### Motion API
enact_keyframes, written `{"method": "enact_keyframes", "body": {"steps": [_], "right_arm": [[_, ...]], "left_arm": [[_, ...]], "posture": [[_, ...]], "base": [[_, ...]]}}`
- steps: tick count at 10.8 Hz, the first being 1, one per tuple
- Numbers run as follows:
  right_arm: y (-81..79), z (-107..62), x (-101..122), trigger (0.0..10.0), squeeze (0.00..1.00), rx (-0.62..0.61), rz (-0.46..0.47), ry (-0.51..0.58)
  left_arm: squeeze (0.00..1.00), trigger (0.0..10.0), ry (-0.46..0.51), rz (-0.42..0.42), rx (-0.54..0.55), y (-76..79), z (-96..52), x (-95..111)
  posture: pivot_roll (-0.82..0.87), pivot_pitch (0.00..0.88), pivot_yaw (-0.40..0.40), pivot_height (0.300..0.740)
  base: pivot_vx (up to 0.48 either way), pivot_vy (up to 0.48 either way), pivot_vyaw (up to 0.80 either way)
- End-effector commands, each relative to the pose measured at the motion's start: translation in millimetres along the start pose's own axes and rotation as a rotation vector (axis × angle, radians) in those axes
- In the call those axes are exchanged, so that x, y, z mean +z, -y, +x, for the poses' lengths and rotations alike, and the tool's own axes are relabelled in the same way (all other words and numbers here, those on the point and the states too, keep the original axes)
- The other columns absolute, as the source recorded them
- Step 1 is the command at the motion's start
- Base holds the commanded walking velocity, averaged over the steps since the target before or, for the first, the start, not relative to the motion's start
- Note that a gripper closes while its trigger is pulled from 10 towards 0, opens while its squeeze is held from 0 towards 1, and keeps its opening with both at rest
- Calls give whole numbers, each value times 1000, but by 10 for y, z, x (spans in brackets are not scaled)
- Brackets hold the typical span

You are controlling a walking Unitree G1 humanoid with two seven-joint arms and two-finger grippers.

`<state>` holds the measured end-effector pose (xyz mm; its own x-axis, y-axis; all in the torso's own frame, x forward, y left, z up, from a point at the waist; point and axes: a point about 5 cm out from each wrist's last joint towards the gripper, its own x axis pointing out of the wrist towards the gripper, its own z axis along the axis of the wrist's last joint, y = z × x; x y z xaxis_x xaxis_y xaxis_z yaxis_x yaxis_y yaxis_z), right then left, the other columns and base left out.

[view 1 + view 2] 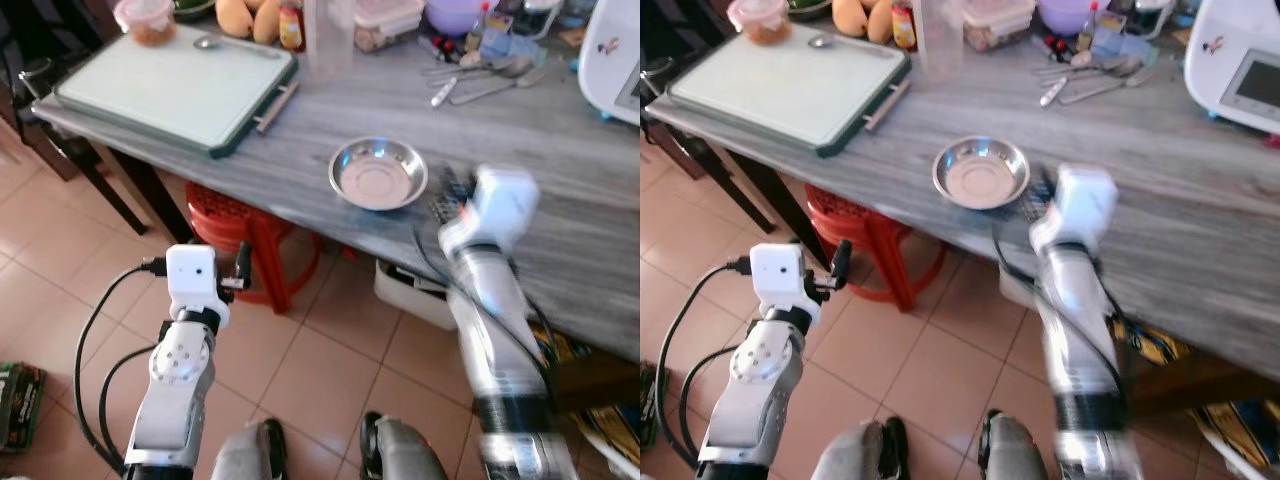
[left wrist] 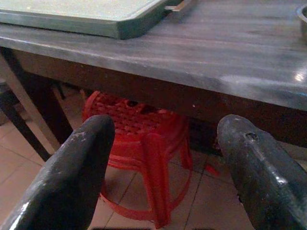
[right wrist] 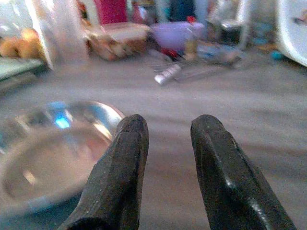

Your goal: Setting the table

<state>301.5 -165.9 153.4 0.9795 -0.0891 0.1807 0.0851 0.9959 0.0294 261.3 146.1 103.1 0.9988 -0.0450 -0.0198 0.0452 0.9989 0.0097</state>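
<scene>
grey table bearing steel bowl

Shallow steel bowl: round, shiny, empty, upright on grey wood-grain table, centre of frame, near table's front edge.

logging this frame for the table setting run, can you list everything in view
table: one, grey wood grain
bowl: one, steel, empty, near the table's front edge
tray: one, pale green, table's left end
spoon: one, metal, on the tray's far edge
cutlery: a loose pile, far side of the table
stool: one, red plastic, under the table
appliance: one, white, far right
left gripper: open, low, before the table's edge
right gripper: open, over the table just right of the bowl
</scene>
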Motion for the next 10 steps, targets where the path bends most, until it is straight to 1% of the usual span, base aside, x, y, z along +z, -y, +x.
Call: {"method": "enact_keyframes", "body": {"steps": [1,2,3,4,5,6,7,8,9,10], "right_arm": [[24,-65,37,10000,0,-10,-18,15],[84,-225,-75,10000,0,-13,-71,-46],[112,-281,-100,10000,0,-45,-126,-59],[124,-293,-125,10000,0,-47,-200,-62],[82,-310,-131,10000,0,3,-148,-64],[58,-286,-93,10000,0,22,-190,-27],[48,-281,-100,10000,0,14,-145,-45],[84,-309,-126,10000,0,3,-125,-75],[113,-331,-100,10000,0,-6,-119,-49],[119,-339,-100,10000,0,-4,-106,-48]], "left_arm": [[0,10000,-26,8,9,-18,-18,-63],[0,10000,-35,4,-13,30,3,-82],[0,10000,-40,2,-27,72,8,-101],[0,10000,-40,-2,-29,87,20,-103],[0,10000,-36,-5,-27,89,33,-97],[0,10000,-34,-5,-25,82,39,-93],[0,10000,-32,-3,-22,75,45,-91],[0,10000,-28,-3,-15,62,52,-86],[0,10000,-27,-4,-14,63,57,-85],[0,10000,-28,-5,-17,68,51,-93]], "posture": [[-58,159,46,740],[-67,153,49,740],[-76,140,45,740],[-76,134,42,740],[-75,128,41,740],[-76,127,38,740],[-78,136,40,740],[-78,136,40,740],[-78,129,41,740],[-81,130,43,740]], "base": [[-285,0,0],[-274,0,0],[-277,0,0],[-277,0,0],[-277,0,0],[-274,0,0],[-274,0,0],[-274,0,0],[-274,0,0],[-270,0,0]]}}
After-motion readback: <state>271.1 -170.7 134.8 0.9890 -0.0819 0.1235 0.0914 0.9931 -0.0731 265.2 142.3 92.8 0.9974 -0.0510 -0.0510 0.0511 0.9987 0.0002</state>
